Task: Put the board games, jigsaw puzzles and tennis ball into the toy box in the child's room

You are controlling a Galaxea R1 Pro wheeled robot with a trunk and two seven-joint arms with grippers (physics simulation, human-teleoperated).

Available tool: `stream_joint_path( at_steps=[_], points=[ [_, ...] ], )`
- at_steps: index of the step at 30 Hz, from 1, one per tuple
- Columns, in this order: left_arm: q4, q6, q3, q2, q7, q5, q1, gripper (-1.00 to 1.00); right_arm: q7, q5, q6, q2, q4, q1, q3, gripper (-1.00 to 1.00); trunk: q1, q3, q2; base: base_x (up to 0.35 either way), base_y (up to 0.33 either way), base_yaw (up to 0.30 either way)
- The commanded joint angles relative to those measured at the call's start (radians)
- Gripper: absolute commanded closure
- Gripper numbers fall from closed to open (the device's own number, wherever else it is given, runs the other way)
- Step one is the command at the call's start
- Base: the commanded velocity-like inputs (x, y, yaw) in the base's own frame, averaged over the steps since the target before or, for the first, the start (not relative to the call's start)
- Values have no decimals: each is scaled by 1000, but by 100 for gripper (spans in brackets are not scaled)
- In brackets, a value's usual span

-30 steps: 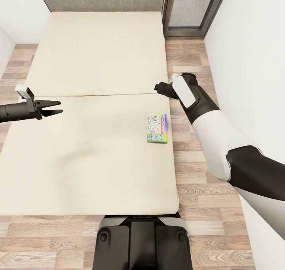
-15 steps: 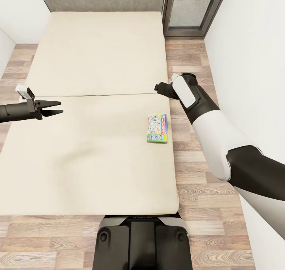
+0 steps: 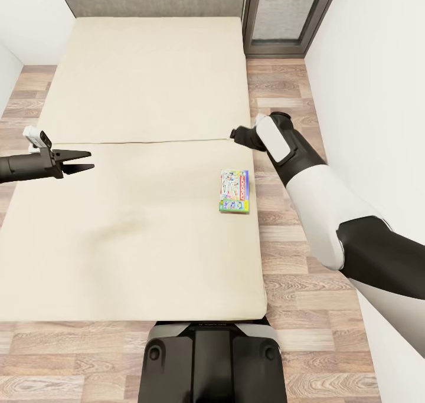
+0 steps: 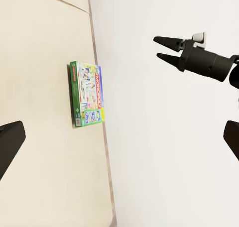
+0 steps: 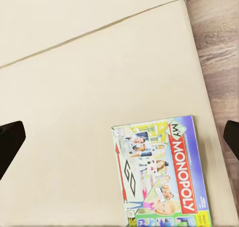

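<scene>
Almost nothing had moved: the right end effector point(image 4: 167, 48) hung spread above the beige bed's point(image 3: 141, 96) edge, the green-edged Monopoly board game point(image 3: 235, 191) lying nearby; the left end effector point(image 3: 82, 160) stayed released.

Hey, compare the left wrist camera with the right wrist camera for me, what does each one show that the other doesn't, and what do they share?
Left wrist camera alone: the right hand, its two fingers apart and empty, in front of a white wall.

Right wrist camera alone: the wood plank floor beside the bed, the seam across the mattress, and the Monopoly lettering on the board game, large enough to read.

Both: the Monopoly board game lying flat near the edge of the beige bed, untouched, and dark fingertips at the picture's edges.
</scene>
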Motion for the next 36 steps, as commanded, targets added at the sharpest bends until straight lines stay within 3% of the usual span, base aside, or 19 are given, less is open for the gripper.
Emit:
stream_joint_path(
  at_steps=[1,28,36],
  points=[
    [0,10,1,0,-5,-4,-1,-100,-10,-11,1,-1,4,-1,5,-100,1,-2,-2,0,0,0],
    [-10,10,3,2,-7,-4,-1,-100,-8,-11,1,2,93,-15,4,-100,1,-42,-2,0,0,0],
    [-95,10,3,4,-7,-3,-1,-100,-8,-11,7,3,93,-33,4,-100,1,-55,-2,0,0,0]
  ],
)
